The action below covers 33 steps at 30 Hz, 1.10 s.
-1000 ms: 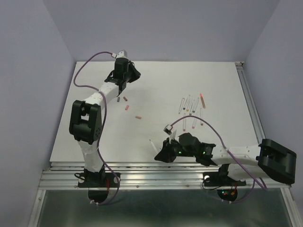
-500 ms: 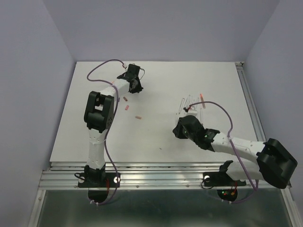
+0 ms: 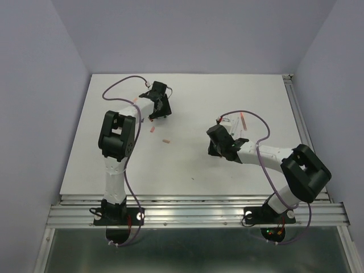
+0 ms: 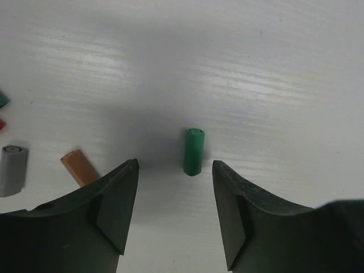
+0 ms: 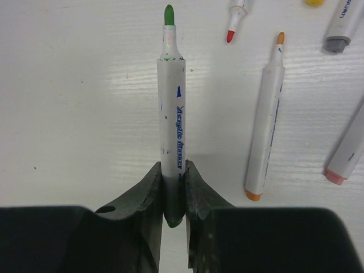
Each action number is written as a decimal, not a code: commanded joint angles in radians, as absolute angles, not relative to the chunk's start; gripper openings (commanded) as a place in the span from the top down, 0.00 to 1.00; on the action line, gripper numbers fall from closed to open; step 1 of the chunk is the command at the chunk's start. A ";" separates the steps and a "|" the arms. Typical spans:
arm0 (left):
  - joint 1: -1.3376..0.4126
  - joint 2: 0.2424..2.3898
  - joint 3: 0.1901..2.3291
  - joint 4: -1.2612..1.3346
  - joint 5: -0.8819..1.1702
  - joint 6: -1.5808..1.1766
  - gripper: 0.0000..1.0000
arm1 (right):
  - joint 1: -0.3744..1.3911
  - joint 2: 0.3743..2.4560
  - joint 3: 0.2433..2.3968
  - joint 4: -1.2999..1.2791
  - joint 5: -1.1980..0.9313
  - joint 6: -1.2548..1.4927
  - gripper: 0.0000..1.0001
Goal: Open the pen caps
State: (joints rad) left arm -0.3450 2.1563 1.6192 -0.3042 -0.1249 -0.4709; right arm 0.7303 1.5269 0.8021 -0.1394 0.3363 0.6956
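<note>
**Green pen bare-tipped in right jaws; green cap loose under the left**

Left gripper (image 4: pixel 175 190): jaws stand apart with nothing between them. The green cap (image 4: pixel 194 151) lies on its side on the table (image 4: pixel 256 68), just beyond the fingertips and a little right of the gap's centre. It touches neither finger. An orange cap (image 4: pixel 79 166) and a grey cap (image 4: pixel 12 169) lie to its left, apart from it.

Right gripper (image 5: pixel 172 179): clamped on the rear end of the green pen (image 5: pixel 172 108). The barrel points straight out from the jaws and its green tip is bare. Cannot tell whether the pen rests on the table or is held just above it. An orange pen (image 5: pixel 265 119) lies just to its right, tip also bare. A grey-tipped pen (image 5: pixel 343 25) sits farther right, partly out of frame.

Handling (judgement): the caps look light, rigid, smooth and round, so they are likely to roll or slip out if pinched off-centre. Take them across the side at mid-length. The barrels look thin, stiff and light. Grip at the rear, as here, leaving the cap end free. The caps probably hold by friction, so a straight pull along the barrel suits.

Pose: the left arm (image 3: pixel 119 133) reaches to the far left of the table, elbow raised, wrist pointing down. The right arm (image 3: pixel 267 153) lies low, sweeping left from its base, with its wrist right of the table's centre.
</note>
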 commanded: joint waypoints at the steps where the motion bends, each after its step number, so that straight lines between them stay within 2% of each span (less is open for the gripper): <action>1: -0.347 2.022 1.574 -0.287 -0.118 -0.446 0.32 | 0.713 1.543 0.865 -0.179 0.359 0.689 0.93; 7: -0.354 1.777 1.382 -0.149 -0.011 -0.437 0.24 | 0.687 1.588 0.894 -0.225 0.363 0.684 0.87; 13: -0.376 1.522 1.158 -0.077 -0.029 -0.454 0.20 | 0.673 1.611 0.904 -0.261 0.359 0.696 0.80; 15: -0.379 1.461 1.071 -0.049 -0.037 -0.460 0.12 | 0.673 1.612 0.905 -0.271 0.359 0.703 0.75; 18: -0.379 1.356 0.990 -0.020 -0.034 -0.466 0.10 | 0.673 1.611 0.907 -0.301 0.382 0.719 0.68; 19: -0.377 1.309 0.976 -0.017 -0.037 -0.477 0.04 | 0.673 1.608 0.911 -0.310 0.382 0.719 0.68; 23: -0.377 1.191 0.911 0.039 -0.022 -0.471 0.01 | 0.673 1.554 0.926 -0.331 0.385 0.724 0.59; 26: -0.377 1.096 0.871 0.072 -0.028 -0.475 0.01 | 0.673 1.481 0.940 -0.337 0.393 0.713 0.57; 29: -0.376 1.017 0.851 0.078 -0.058 -0.479 0.01 | 0.673 1.413 0.953 -0.345 0.406 0.696 0.40; 30: -0.377 0.999 0.838 0.078 -0.070 -0.482 0.01 | 0.673 1.366 0.960 -0.350 0.432 0.695 0.26; 31: -0.376 0.980 0.831 0.078 -0.086 -0.482 0.01 | 0.673 1.339 0.962 -0.359 0.448 0.696 0.18; 33: -0.376 0.925 0.816 0.080 -0.161 -0.492 0.01 | 0.673 1.289 0.966 -0.376 0.492 0.715 0.06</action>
